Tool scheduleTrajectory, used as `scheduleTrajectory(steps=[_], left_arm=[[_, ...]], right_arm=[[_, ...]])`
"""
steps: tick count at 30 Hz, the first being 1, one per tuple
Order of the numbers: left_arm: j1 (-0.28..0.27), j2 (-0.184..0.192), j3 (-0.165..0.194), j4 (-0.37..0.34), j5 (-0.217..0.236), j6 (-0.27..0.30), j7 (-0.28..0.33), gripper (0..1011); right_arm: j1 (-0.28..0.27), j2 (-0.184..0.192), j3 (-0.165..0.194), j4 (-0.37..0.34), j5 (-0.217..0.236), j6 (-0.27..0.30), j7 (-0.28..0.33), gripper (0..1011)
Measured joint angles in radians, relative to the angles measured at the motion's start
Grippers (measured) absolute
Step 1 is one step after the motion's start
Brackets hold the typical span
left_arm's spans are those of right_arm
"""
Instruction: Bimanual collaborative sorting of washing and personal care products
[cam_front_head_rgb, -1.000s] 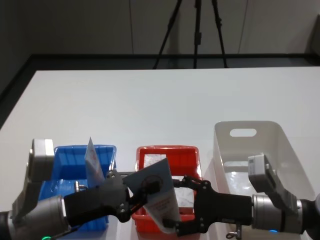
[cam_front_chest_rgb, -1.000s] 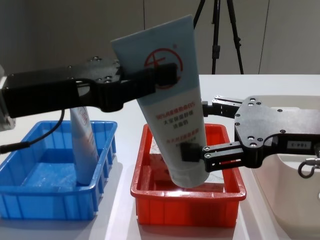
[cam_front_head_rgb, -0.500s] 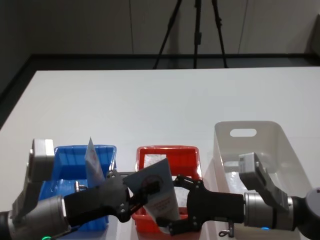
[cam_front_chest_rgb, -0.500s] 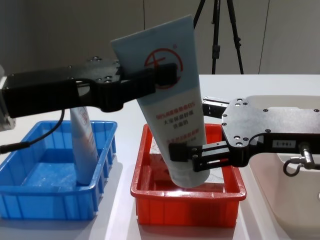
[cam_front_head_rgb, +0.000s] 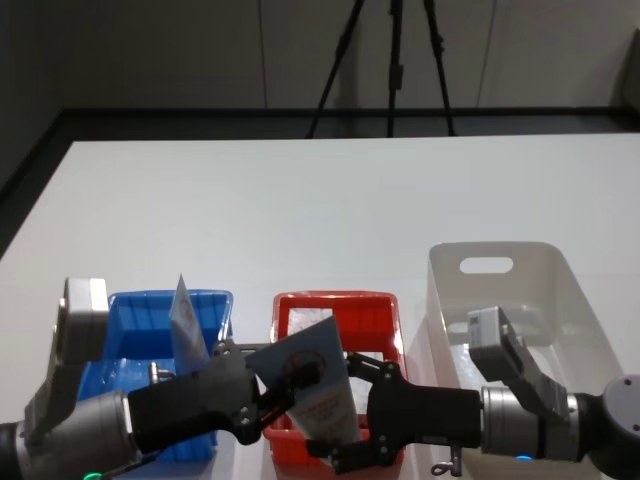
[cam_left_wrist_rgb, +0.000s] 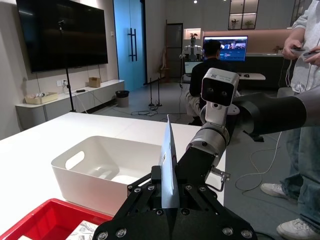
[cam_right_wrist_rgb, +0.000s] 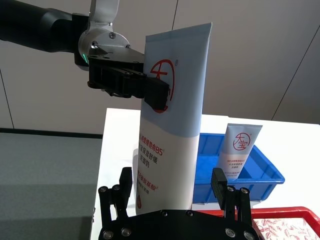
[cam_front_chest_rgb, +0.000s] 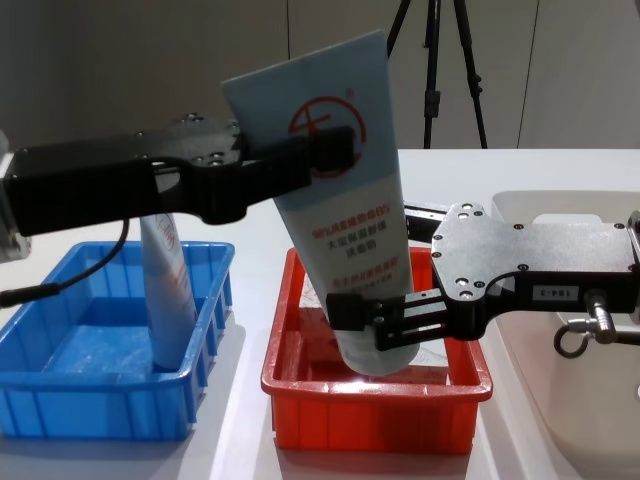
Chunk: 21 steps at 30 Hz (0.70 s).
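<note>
While L hand (cam_front_chest_rgb: 325, 155) pinches tube (cam_front_chest_rgb: 345, 240), R hand (cam_front_chest_rgb: 375, 320), spread, has slid further left round it.

Probably an office-like robotics lab, wall screen (cam_left_wrist_rgb: 62, 32), desk monitor (cam_left_wrist_rgb: 225, 46), tripod (cam_front_head_rgb: 396, 70), white table (cam_front_head_rgb: 300, 200)

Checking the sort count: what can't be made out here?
Contents of red bin: chest view, behind its wall; head view, under held tube, left gripper and right gripper.
Base of second tube: chest view, behind blue bin wall.
Interior of white bin: chest view, blocked by right gripper.
</note>
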Motion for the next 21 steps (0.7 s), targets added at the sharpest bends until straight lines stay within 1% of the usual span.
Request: scheduleTrajectory(steps=[14, 18, 21], left_arm=[[0.000, 0.000, 0.000, 0.000, 0.000, 0.000, 0.000, 164], [0.000, 0.000, 0.000, 0.000, 0.000, 0.000, 0.000, 164], [0.000, 0.000, 0.000, 0.000, 0.000, 0.000, 0.000, 164]], right_arm=[[-0.001, 0.001, 0.002, -0.002, 0.001, 0.001, -0.001, 994], [-0.002, 0.001, 0.003, -0.002, 0.002, 0.001, -0.001, 914], [-0.002, 0.002, 0.003, -0.002, 0.002, 0.001, -0.001, 836]])
